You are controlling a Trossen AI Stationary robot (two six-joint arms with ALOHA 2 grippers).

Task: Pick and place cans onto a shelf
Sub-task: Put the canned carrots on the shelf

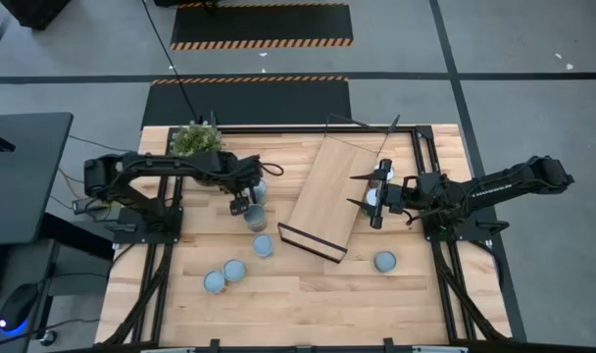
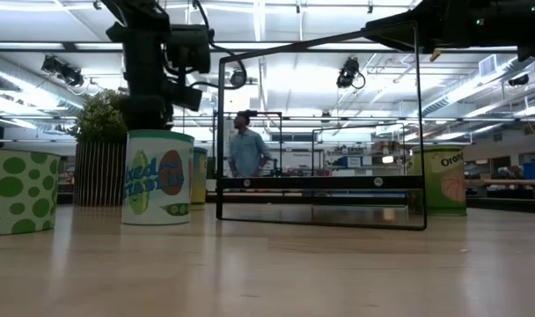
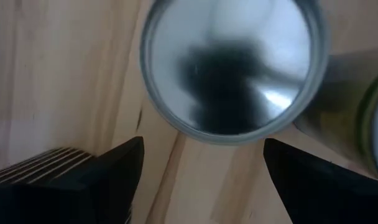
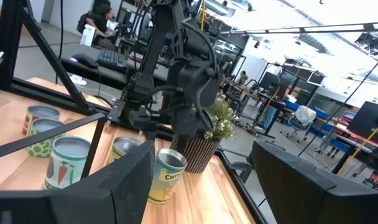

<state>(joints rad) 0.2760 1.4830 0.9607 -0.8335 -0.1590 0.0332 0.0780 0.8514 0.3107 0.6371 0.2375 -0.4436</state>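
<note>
- Surroundings, far left: a dark desk stands beside the table, on a grey floor marked with black mats edged in orange-and-black stripes.
- Work surface: a light-wood tabletop of jointed planks, framed by black rails along its sides.
- Potted plant: stands at the far left corner of the table in a ribbed dark pot.
- Left gripper: hangs over the cans near the plant, its fingers spread wide and empty; in the left wrist view one silvery can top lies just ahead of the gap between them.
- Cans on the left half: two at the left gripper, one nearer the shelf's near end, and two close together toward the near edge.
- Low view: a green-spotted can and a labelled can stand upright on the wood; a person stands in the bright, ceiling-lit room behind.
- Shelf: a long light board with thin black end frames, lying slantwise at the table's middle.
- Right gripper: held at the shelf's right edge, fingers moderately parted; it grips no can there.
- Lone can: stands on the table right of the shelf's near end.
</note>
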